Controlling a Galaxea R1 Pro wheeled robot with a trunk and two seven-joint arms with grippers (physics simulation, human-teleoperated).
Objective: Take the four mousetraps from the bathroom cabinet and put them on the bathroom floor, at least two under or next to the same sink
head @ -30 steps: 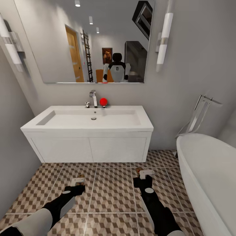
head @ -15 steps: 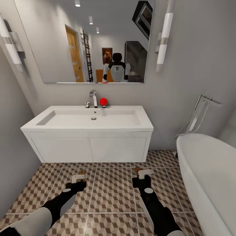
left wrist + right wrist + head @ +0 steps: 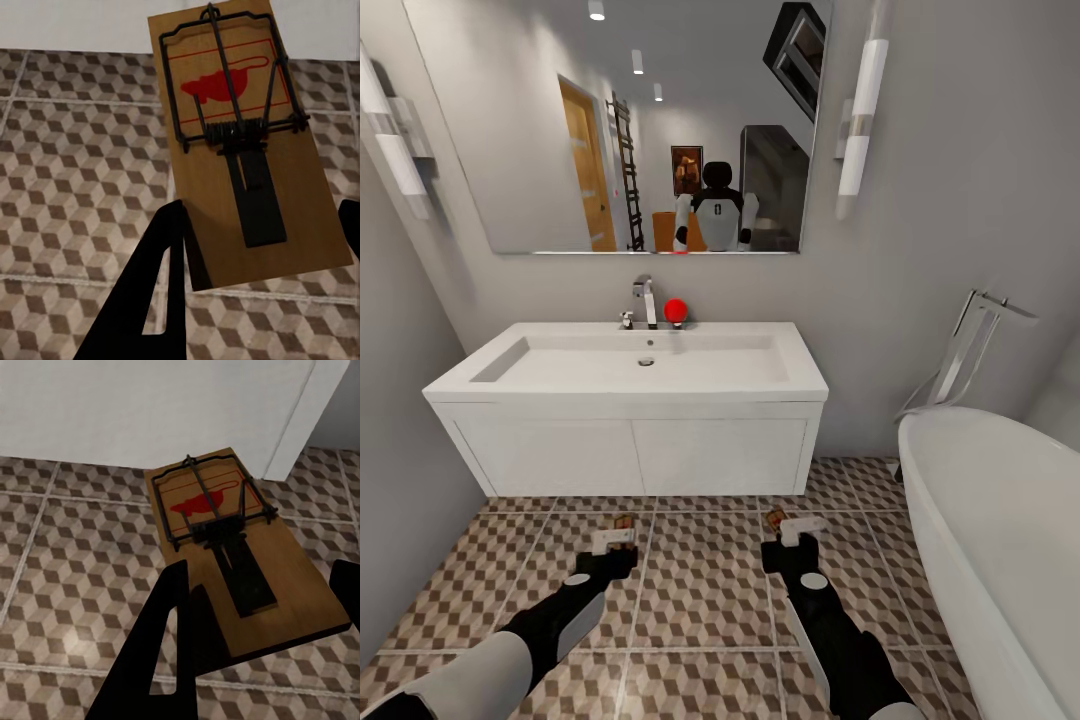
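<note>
Both arms have crept forward toward the sink (image 3: 625,385) over the last second. The left claw (image 3: 615,538) pinches one mousetrap (image 3: 244,142), the right claw (image 3: 792,528) another (image 3: 232,555), each held above the floor (image 3: 705,590), close before the sink. Lowering them there would likely satisfy the two-by-the-sink condition.
</note>
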